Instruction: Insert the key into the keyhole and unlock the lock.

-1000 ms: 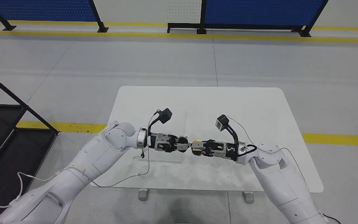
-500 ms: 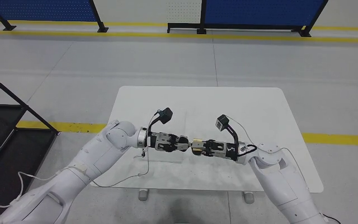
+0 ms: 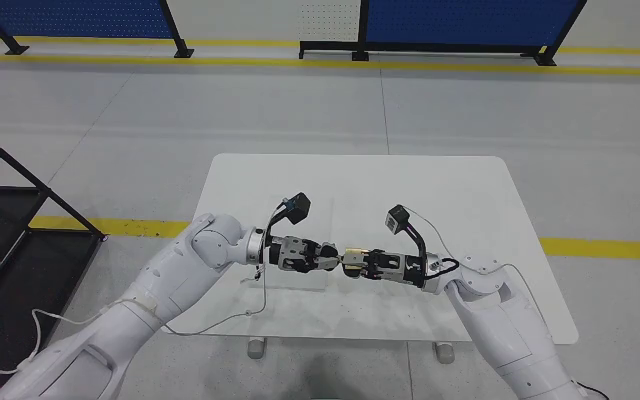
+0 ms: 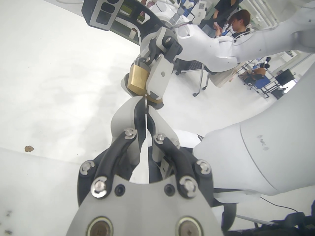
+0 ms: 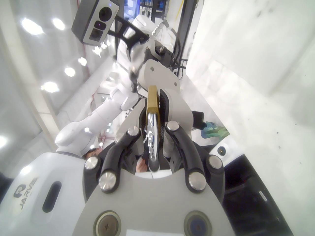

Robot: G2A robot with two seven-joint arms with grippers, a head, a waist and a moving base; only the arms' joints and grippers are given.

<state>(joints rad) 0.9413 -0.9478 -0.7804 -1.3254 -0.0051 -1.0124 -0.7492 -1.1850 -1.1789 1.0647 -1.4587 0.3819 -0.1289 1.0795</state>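
Observation:
A small brass padlock [image 3: 352,257] hangs in the air over the front part of the white table [image 3: 450,200], between my two grippers. My right gripper [image 3: 364,262] is shut on it; its wrist view has the brass body [image 5: 152,99] and chrome shackle [image 5: 152,136] clamped between the fingers [image 5: 177,104]. My left gripper [image 3: 331,258] is shut on a thin metal key [image 4: 146,114], seen edge-on. The key's tip meets the underside of the padlock [image 4: 138,78], at the keyhole end. How deep the key sits is hidden.
The grippers meet near the table's front edge [image 3: 330,338]. A small brown speck [image 4: 29,148] lies on the tabletop. A dark rack [image 3: 30,230] stands on the floor to the left, blue partitions [image 3: 460,25] at the back.
The left wrist has shifted very slightly towards the right arm and turned a touch. Both grippers keep their hold, and the padlock stays in nearly the same place.

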